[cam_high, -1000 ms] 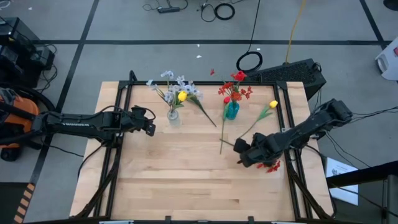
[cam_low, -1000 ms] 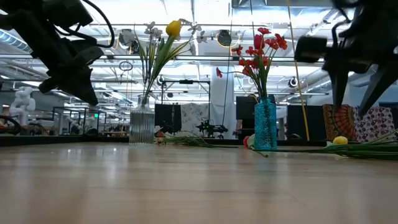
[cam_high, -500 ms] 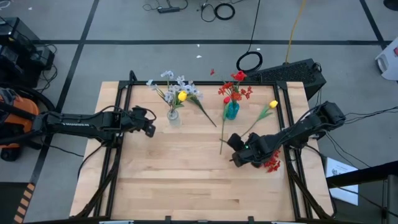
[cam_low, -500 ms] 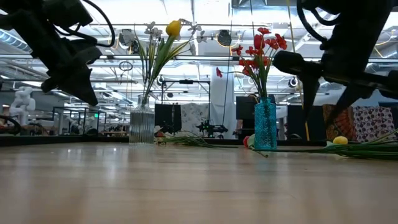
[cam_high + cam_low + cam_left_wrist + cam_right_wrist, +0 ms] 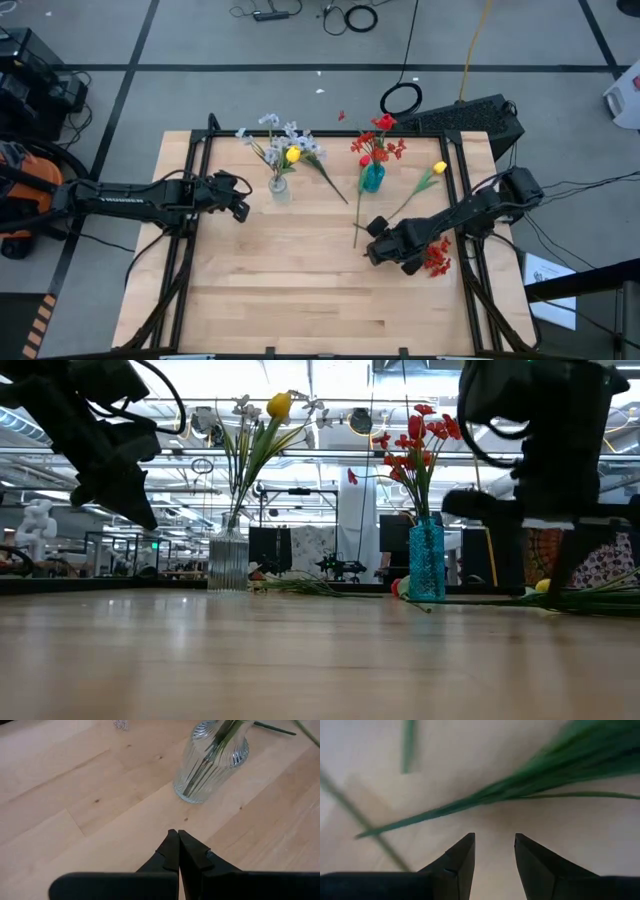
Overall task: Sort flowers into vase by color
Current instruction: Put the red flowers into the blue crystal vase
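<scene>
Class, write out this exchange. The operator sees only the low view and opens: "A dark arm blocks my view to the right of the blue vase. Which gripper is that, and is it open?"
Observer: It is the right gripper. Its wrist view shows the fingers spread apart.
Operator: Is it holding anything?
Observer: No. A leafy green stem lies on the wood just ahead of the fingertips, not between them.
Operator: Are there any loose flowers I cannot see?
Observer: Yes. From above, a red spray lies beside the right arm, near the table's edge.
Operator: And the left gripper?
Observer: The left gripper is shut and empty, pointing toward the clear vase.
</scene>
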{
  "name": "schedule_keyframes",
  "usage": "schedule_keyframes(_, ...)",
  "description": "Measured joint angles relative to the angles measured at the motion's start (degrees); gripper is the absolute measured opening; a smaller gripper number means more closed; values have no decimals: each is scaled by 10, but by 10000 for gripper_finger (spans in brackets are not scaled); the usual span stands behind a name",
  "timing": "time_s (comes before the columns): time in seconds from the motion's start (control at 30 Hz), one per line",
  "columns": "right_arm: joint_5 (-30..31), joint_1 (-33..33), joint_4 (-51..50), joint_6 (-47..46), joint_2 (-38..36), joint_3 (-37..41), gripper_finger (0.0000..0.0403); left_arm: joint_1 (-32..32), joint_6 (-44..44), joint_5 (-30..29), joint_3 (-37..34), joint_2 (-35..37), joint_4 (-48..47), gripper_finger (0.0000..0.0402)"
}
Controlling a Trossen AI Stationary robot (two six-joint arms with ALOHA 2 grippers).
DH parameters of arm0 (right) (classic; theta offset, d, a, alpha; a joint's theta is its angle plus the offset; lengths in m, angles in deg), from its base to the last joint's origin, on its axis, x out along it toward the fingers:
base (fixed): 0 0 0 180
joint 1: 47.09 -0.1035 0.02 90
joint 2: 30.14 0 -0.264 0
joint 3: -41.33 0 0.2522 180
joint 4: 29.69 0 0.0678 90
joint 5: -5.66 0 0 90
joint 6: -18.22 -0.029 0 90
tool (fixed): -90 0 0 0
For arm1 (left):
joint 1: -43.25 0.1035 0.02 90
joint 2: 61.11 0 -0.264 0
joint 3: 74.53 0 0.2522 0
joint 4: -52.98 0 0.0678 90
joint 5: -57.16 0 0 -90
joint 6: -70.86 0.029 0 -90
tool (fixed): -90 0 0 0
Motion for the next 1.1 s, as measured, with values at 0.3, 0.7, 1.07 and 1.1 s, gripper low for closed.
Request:
schedule_keyframes(0.3, 43, 22, 21, -22, 13, -12, 130, 0, 1, 0, 0, 0, 0, 2)
schedule_keyframes(0.7, 21, 53, -29, -46, 13, -16, 130, 0, 1, 0, 0, 0, 0, 2)
schedule_keyframes(1.07, -36, 59, -83, -9, 46, -17, 129, 0, 1, 0, 0, 0, -1, 2)
schedule_keyframes(1.1, -34, 58, -78, 0, 51, -18, 127, 0, 1, 0, 0, 0, 0, 2)
